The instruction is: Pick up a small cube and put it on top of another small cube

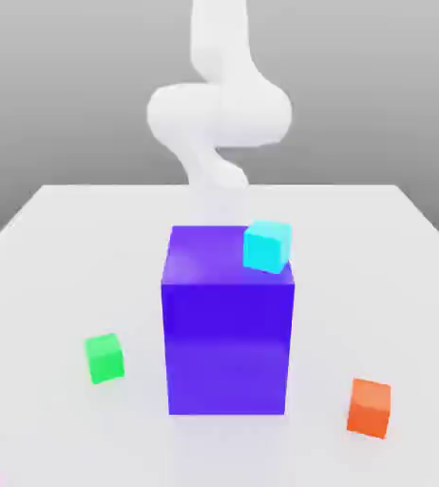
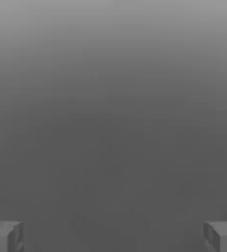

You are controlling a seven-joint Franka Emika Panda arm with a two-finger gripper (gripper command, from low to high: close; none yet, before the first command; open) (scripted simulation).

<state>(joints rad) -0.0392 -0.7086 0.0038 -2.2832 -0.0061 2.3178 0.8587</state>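
Gripper [image 2: 113,236] spread wide, nothing btwn; white table [image 1: 62,266], grey backdrop.

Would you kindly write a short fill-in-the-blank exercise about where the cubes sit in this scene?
1. The small cyan cube rests on top of the big blue-purple ____.
2. The small green cube sits on the white table toward the exterior view's ____ of that block.
3. The small cube on the exterior view's right of the block is ____.
4. The end effector has its fingers wide ____.

Missing words: block; left; orange; open
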